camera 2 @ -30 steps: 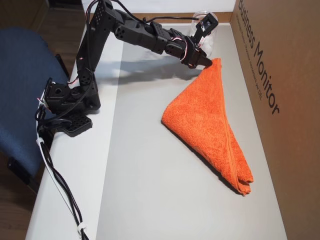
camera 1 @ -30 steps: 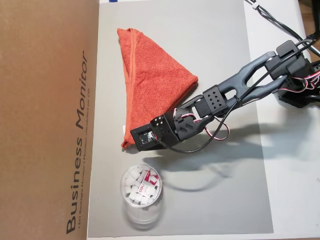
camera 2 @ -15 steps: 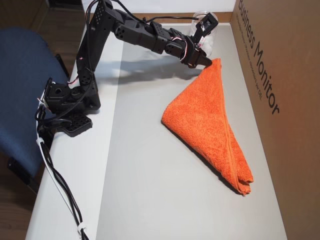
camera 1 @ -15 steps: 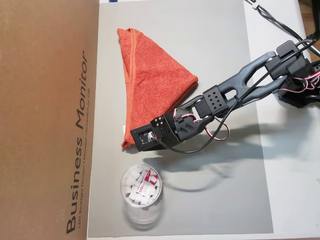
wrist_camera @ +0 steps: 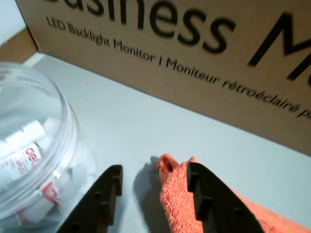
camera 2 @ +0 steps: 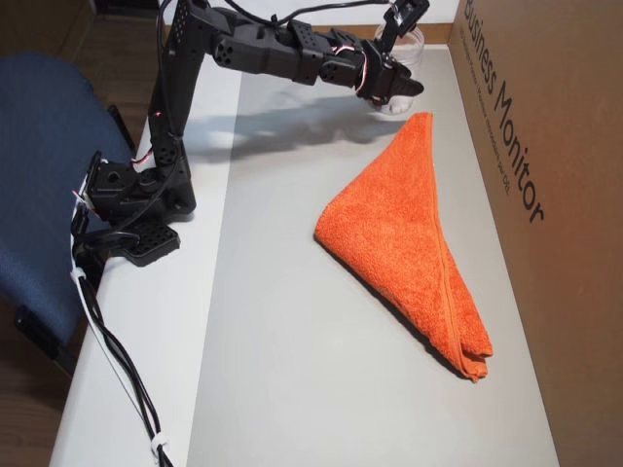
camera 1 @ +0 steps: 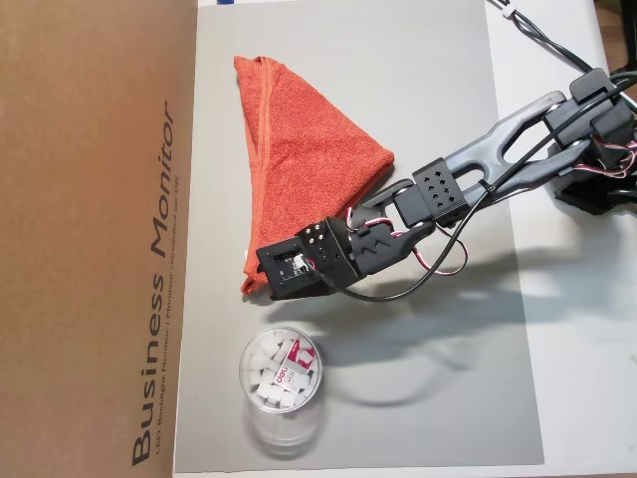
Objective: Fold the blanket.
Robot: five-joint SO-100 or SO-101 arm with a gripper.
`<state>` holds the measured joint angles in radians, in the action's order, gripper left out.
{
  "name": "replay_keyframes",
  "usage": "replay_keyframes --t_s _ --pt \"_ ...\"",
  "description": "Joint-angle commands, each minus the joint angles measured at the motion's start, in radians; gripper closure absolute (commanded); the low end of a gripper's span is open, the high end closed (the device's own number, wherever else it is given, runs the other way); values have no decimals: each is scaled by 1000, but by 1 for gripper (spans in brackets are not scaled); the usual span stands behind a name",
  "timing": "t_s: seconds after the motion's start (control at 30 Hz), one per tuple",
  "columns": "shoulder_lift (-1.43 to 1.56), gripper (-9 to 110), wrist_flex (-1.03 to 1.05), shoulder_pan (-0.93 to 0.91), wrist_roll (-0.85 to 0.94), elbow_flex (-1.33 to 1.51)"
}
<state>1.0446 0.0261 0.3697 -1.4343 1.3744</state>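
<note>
The blanket [camera 1: 309,159] is an orange-red terry towel lying folded into a triangle on the grey mat [camera 1: 428,100]; its long hemmed edge runs beside the cardboard box. In the other overhead view the blanket [camera 2: 399,233] points one narrow corner toward the arm. My gripper [camera 2: 407,89] hovers above that corner, clear of the cloth. The wrist view shows my gripper [wrist_camera: 154,171] open, its black fingers [wrist_camera: 109,191] spread, with the corner of the blanket [wrist_camera: 171,190] on the mat below, next to the right finger. Nothing is held.
A clear plastic cup [camera 1: 281,373] holding white packets stands just beyond the blanket's corner, close to my gripper; it fills the left of the wrist view as the cup [wrist_camera: 29,155]. A large cardboard box [camera 1: 90,239] walls one side of the mat. A blue chair [camera 2: 39,146] sits beside the table.
My gripper has lifted off the blanket's narrow corner. The blanket lies as it did.
</note>
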Motion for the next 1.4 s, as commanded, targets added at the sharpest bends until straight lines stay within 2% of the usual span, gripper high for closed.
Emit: replay_keyframes --t_s 0.0,0.87,1.37 --pt "95 89 -2 2 9 -34" --pt "339 89 2 -261 -5 115" --pt "535 89 2 -382 -6 322"
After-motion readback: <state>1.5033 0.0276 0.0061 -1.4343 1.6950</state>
